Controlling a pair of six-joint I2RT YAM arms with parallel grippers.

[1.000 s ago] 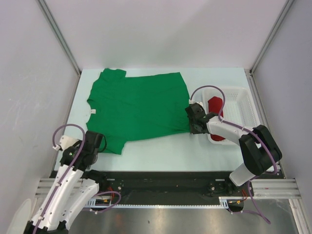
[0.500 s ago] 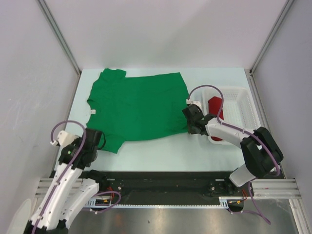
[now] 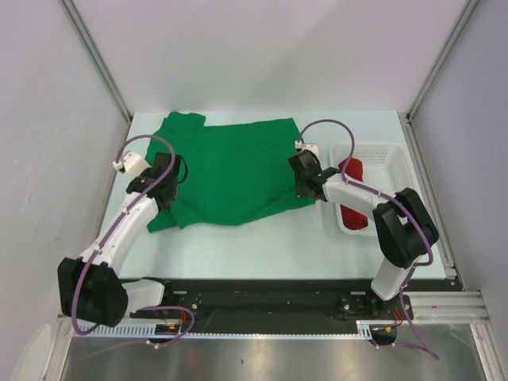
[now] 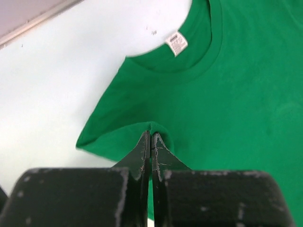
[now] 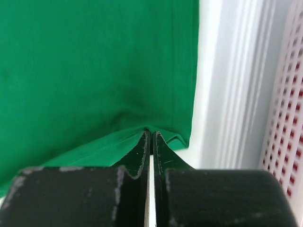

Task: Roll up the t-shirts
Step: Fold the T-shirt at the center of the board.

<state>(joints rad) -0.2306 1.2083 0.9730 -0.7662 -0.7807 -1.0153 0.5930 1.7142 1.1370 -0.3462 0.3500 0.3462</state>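
The bright green t-shirt (image 3: 230,167) lies spread on the table, its white neck label (image 4: 176,43) at the collar. My left gripper (image 3: 164,184) is shut on a fold of its near-left sleeve (image 4: 151,135), which is pulled in over the body. My right gripper (image 3: 303,179) is shut on the near-right hem corner (image 5: 152,132), which is also folded up. The red rolled t-shirt (image 3: 354,196) lies in the white mesh basket (image 3: 381,148) at the right.
The basket wall (image 5: 284,94) stands just right of my right gripper. Grey walls and metal posts enclose the table on three sides. The bare pale table surface (image 3: 262,238) lies between the shirt and the arm bases.
Both grippers have moved away from the near edge, dragging the shirt's near edge with them. The left sleeve and the right hem corner are now folded in over the shirt.
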